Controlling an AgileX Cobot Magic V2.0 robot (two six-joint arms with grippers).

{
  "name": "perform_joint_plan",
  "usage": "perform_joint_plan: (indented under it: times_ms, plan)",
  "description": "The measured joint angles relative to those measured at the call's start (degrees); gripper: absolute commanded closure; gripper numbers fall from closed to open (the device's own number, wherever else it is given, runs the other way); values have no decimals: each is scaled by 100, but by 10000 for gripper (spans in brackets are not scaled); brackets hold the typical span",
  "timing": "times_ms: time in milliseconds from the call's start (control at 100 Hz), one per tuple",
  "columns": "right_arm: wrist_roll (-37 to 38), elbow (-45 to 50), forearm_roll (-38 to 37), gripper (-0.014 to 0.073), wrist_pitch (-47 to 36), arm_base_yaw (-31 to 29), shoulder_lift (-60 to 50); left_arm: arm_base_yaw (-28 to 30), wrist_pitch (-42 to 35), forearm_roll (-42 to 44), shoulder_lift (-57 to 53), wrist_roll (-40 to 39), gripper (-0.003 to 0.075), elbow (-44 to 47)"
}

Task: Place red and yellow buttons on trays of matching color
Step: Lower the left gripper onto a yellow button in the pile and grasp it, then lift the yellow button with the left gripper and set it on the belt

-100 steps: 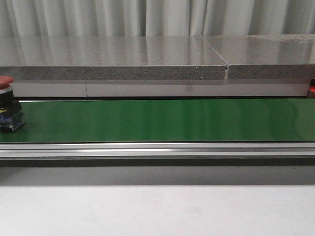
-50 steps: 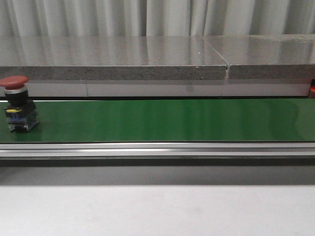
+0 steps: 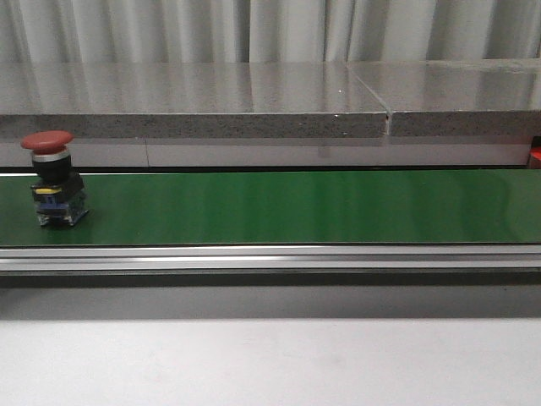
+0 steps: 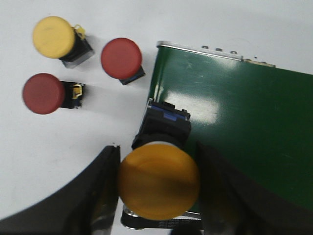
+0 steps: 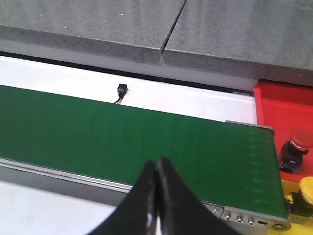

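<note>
Front view: we see one red mushroom-head push button on a black and blue switch body (image 3: 56, 179) standing upright at the far left end of the long green conveyor belt (image 3: 296, 207), behind the belt's aluminium rail (image 3: 270, 256). Neither arm shows in this view.

Left wrist view: the left gripper (image 4: 157, 188) has its two black fingers (image 4: 100, 188) closed on a yellow mushroom-head push button with a black body (image 4: 159, 178). The button hangs in the air over the belt edge. On the white tabletop (image 4: 29, 147) beside the belt end lie three more buttons, well apart from one another: a second yellow-capped button (image 4: 55, 37), a red-capped button near the belt corner (image 4: 121, 58), and another red-capped button (image 4: 44, 93).

Right wrist view: the right gripper (image 5: 157, 193) has its fingertips pressed together with nothing between them, hovering over the belt's near rail. Beyond the belt end, a red plastic tray (image 5: 283, 110) carries a red-capped button (image 5: 297, 147), and a yellow-capped button (image 5: 308, 193) sits on a yellow tray (image 5: 288, 215) just beside it.
</note>
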Motion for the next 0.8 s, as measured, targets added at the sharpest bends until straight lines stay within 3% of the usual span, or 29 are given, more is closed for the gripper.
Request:
perform_joint_plan:
  times_ms: [280, 520, 800]
  plan:
    - [0, 0, 0, 660, 0, 0, 0, -297, 0, -7, 510, 95, 538, 0]
    - [0, 0, 0, 660, 0, 0, 0, -300, -113, -176, 600, 106, 216, 0]
    - [0, 0, 0, 660, 0, 0, 0, -300, -673, -595, 257, 288, 209, 0]
